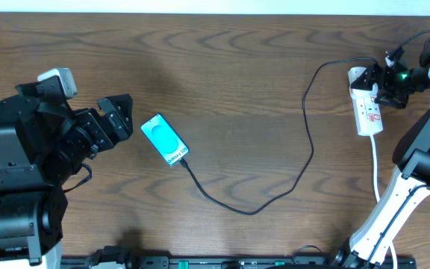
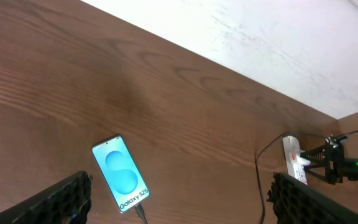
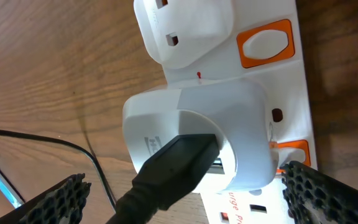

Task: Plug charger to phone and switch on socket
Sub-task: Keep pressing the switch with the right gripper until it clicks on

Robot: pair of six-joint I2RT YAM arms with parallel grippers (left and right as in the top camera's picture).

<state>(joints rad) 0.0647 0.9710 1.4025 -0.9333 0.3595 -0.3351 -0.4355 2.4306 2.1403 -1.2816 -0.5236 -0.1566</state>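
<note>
**Overhead:** phone (image 1: 164, 139) lying screen-up on desk (image 1: 237, 67), mid-left. Charger (image 1: 304, 142) looping slack from phone's lower end to socket (image 1: 369, 112) at far right, apparently plugged in. Left gripper (image 1: 125, 119) hovering beside phone, arm held high.

**Left wrist:** fingers (image 2: 55, 202) spreading wide, holding nothing.

**Right wrist:** right gripper (image 3: 182, 177) gaping wide over adapter (image 3: 197, 118), wrist pitching down, probably lining up on orange switch (image 3: 265, 45).
</note>
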